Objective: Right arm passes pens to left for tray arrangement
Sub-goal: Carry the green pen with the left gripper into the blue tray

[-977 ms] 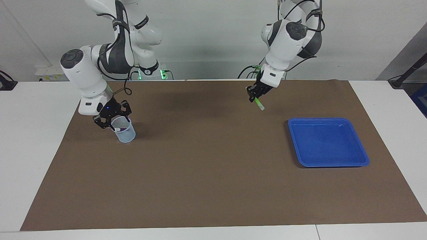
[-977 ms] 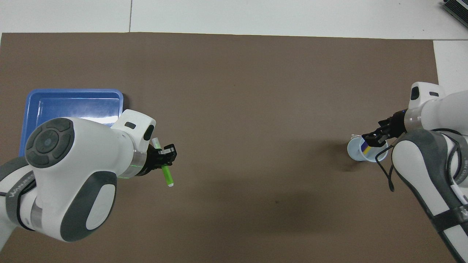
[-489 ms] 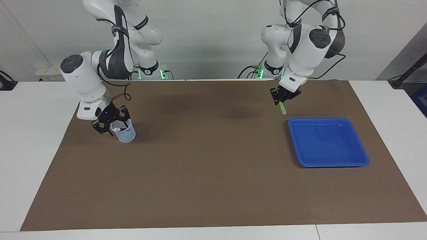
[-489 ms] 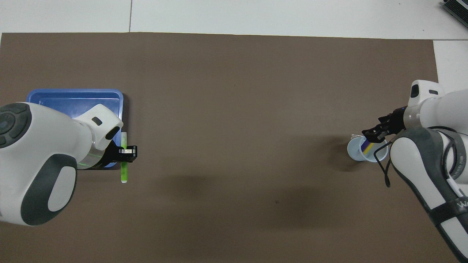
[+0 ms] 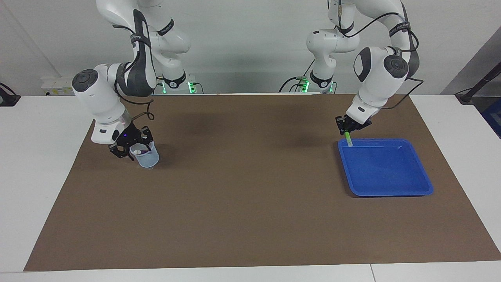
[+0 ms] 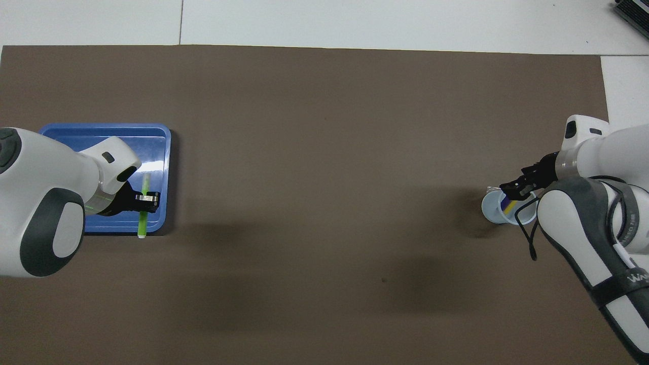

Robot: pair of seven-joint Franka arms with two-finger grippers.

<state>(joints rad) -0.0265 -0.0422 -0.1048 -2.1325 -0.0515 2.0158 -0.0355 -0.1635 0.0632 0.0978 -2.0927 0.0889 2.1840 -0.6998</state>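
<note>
Green pen [image 5: 347, 138], slim, with a pale whitish tip pointing down, clenched in the fingers of the left gripper [image 5: 349, 127] and held in the air over the corner of the blue tray [image 5: 415, 192] nearest the robots and nearest the middle of the counter [image 5: 250, 219]. Long axis steeply tilted in the facing view; in the overhead view, running nearer-to-farther along the tray's rim on the side toward the right arm, with the nearer end of the pen [image 6: 142, 213] overhanging the rim nearest the robots. Lower tip still well above rim height, not yet resting on the tray floor. Tray otherwise holding no pens.

The relation that counts, judged from these views: bare tray floor lying farther from the robots and toward the left arm's end of the counter from the pen, so a short carry inward and a lowering needed before letting go; otherwise a risk of the pen landing across the rim and rolling onto the brown mat [image 5: 250, 188].

Toward the right arm's end of the counter, well apart from the tray: small pale-blue cup [image 5: 146, 155] standing on the mat, purple and yellow pens [image 6: 508, 205] visible inside it from overhead. Right gripper [image 5: 131, 145], blue light on its wrist, at the cup's mouth with fingers spread around the rim area; no pen lifted out.
</note>
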